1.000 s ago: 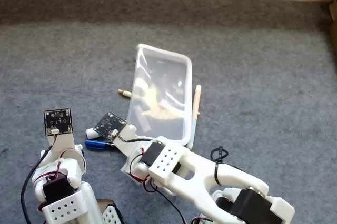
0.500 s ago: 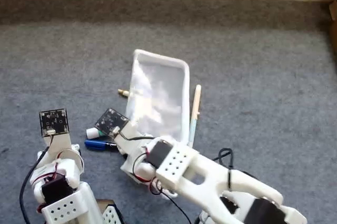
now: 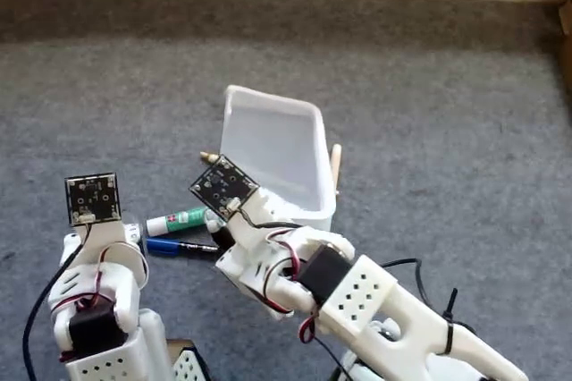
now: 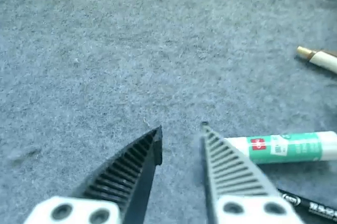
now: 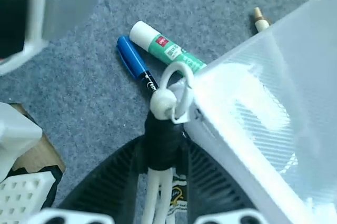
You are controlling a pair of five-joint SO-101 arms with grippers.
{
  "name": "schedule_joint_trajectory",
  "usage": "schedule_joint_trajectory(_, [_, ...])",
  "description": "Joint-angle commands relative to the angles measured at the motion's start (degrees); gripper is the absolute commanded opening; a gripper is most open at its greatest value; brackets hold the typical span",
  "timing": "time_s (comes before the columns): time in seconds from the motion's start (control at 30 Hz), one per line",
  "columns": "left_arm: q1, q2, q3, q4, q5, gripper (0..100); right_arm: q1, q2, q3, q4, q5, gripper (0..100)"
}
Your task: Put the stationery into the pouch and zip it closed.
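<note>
Pouch (image 3: 273, 153) sits centre of the high view and looks tipped up. Right gripper (image 5: 164, 148) is clamped tight on its black zipper pull (image 5: 164, 129). Glue stick (image 3: 179, 220) and blue pen (image 3: 174, 245) lie on the carpet (image 3: 429, 86) lower left of it. Left gripper (image 4: 181, 132) is part open, empty, just beside the glue stick.

Risks: nothing anchors the pouch, so a tug may drag it or zip it before loading. Pouch is slick, translucent, floppy plastic. The pens are smooth cylinders and likely to roll.
</note>
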State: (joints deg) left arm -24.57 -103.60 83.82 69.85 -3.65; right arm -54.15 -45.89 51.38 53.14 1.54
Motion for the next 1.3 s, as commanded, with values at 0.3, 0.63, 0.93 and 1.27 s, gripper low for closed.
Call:
schedule_joint_trajectory(0.3, [15.3,-0.4,-12.8,6.6,12.5,36,5.6,-7.8,0.0,0.2,-2.1,0.5])
schedule_joint_trajectory(0.63, [22.7,-0.4,-17.3,8.7,13.4,36,6.1,-7.5,0.0,0.2,-2.1,0.5])
schedule_joint_trajectory(0.93, [25.4,-0.4,-12.4,5.4,13.1,36,7.4,-7.8,-0.1,4.2,-1.9,0.5])
schedule_joint_trajectory(1.27, [25.5,-0.3,-4.7,-2.9,13.0,35,7.3,-7.9,-0.5,7.8,-1.8,0.5])
